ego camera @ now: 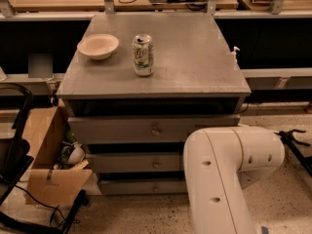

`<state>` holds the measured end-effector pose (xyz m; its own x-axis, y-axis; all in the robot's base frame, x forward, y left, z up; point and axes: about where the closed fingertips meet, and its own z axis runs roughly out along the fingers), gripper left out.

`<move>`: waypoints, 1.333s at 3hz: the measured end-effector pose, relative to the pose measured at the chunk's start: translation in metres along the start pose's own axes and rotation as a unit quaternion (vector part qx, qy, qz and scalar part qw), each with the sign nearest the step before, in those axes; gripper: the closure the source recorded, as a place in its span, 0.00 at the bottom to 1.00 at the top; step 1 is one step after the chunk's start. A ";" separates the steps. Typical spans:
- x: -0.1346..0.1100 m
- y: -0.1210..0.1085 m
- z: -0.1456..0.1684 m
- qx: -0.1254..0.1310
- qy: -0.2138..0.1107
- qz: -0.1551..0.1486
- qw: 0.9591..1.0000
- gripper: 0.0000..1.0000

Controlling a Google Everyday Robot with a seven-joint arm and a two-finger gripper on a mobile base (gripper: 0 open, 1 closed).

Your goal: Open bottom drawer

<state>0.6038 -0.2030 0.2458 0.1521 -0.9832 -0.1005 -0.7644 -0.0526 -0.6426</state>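
Note:
The bottom drawer (136, 186) is the lowest of three grey cabinet drawers, with a small round metal knob (156, 188). It looks closed, and its right end is hidden behind my white arm (229, 174). The middle drawer (131, 163) and top drawer (122, 129) sit above it with like knobs. My gripper is out of view; only the bulky arm segment shows at the lower right, in front of the cabinet's right side.
On the grey cabinet top (195, 57) stand a white bowl (97, 46) and a green soda can (143, 55). An open cardboard box (46, 155) with clutter sits on the floor to the left, beside a black frame (14, 155). Desks run along the back.

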 end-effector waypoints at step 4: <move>-0.013 0.011 0.036 -0.053 0.002 -0.026 0.998 0.24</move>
<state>0.6166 -0.1848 0.2126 0.1905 -0.9794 -0.0669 -0.8178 -0.1207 -0.5627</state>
